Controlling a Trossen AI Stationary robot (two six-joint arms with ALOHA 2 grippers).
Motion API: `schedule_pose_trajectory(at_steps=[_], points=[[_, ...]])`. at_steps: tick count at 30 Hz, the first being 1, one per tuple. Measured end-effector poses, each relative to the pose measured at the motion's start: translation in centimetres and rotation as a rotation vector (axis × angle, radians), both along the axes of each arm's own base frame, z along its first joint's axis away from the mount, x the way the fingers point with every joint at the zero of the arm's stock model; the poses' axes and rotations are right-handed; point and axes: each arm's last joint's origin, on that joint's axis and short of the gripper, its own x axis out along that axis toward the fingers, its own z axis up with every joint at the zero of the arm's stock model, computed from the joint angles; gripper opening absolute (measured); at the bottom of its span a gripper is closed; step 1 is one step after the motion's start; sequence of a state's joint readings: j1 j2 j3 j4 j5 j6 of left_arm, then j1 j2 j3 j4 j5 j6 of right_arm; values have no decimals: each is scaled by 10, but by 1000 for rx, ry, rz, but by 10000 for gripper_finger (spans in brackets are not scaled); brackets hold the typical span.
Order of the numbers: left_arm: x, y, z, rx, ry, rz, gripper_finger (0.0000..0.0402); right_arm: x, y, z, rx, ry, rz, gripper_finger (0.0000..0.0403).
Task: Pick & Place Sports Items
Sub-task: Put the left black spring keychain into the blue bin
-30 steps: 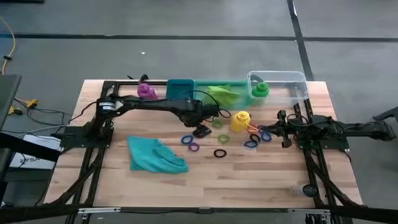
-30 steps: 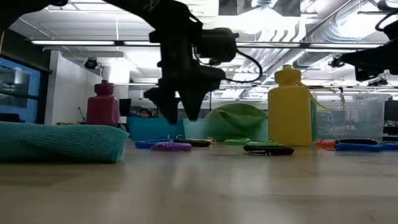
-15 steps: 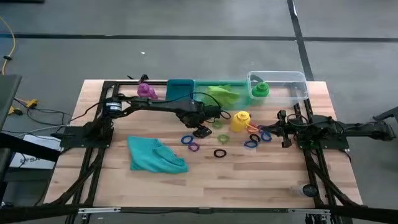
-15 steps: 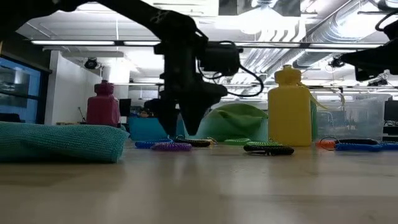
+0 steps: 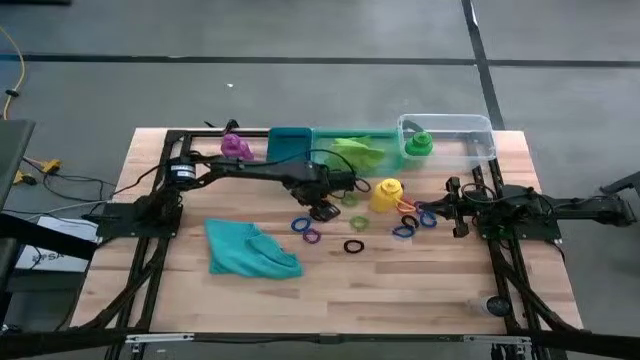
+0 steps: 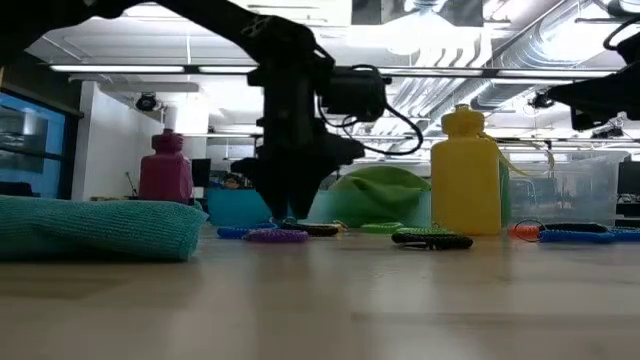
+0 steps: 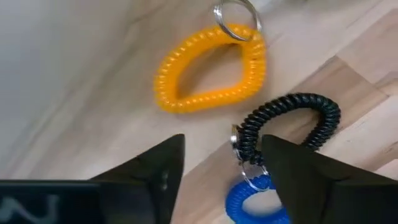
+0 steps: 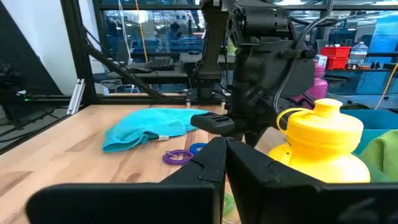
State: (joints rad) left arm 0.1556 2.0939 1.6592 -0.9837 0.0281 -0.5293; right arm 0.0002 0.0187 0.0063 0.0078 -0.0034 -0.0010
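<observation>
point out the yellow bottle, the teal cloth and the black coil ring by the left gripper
yellow bottle (image 6: 465, 180): low view, middle of its body.
teal cloth (image 5: 250, 250): high view, centre of the crumpled fabric.
black coil ring (image 7: 311, 102): left wrist view, top of the coil's arc.

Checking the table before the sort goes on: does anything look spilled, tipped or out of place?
Nothing stands out. The yellow bottle and purple bottle stand upright; the coiled rings lie loose, unsorted, on the table.

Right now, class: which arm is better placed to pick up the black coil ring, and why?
Left. Its claw is down at the table with the black coil ring between its fingers; the right claw waits shut, off by the table's right side.
</observation>
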Motion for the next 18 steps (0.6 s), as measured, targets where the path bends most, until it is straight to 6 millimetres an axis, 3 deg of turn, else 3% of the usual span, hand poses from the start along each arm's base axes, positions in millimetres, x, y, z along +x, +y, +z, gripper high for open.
schedule_pose_trajectory(at_steps=[11, 18], points=[[6, -10, -19, -49, 28, -31, 92, 0, 0, 0, 0, 0, -1, 0], [7, -13, -18, -36, 27, -72, 12, 0, 0, 0, 0, 0, -1, 0]])
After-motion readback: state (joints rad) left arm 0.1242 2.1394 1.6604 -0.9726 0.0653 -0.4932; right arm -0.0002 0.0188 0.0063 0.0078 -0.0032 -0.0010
